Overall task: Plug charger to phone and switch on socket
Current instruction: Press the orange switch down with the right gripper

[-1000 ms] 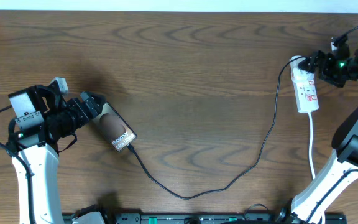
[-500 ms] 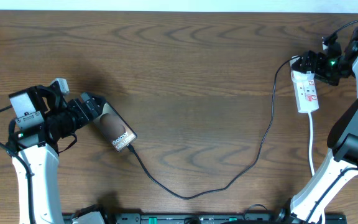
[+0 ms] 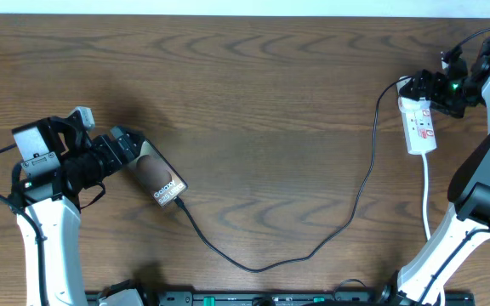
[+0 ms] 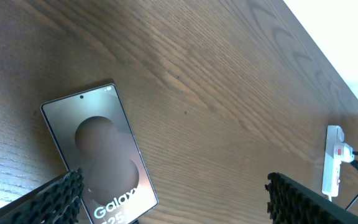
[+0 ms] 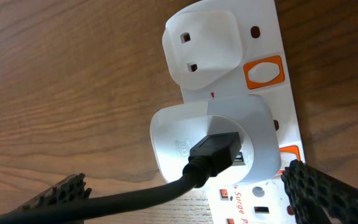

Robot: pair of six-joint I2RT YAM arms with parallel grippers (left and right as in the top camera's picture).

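The phone (image 3: 160, 177) lies flat at the table's left, its bronze face and white "Galaxy" lettering also plain in the left wrist view (image 4: 98, 152). The charger (image 3: 347, 217), a thin black cable, meets the phone's lower end, loops across the table and rises to the socket (image 3: 418, 124). There its black plug (image 5: 215, 149) sits in a white adapter on the socket (image 5: 272, 37). My left gripper (image 3: 133, 146) (image 4: 173, 205) stands open high above the phone's upper end, holding nothing. My right gripper (image 3: 433, 90) (image 5: 197, 199) hangs open over the socket's far end, straddling the cable.
The socket's white cord (image 3: 426, 191) runs toward the front edge at the right. Orange rocker switches (image 5: 263, 71) line the strip's side. The socket also shows far off in the left wrist view (image 4: 333, 158). Bare brown wood (image 3: 253, 110) spans the middle.
The right gripper has shifted slightly left over the socket's end, then held. The left arm, phone and cable have not moved.
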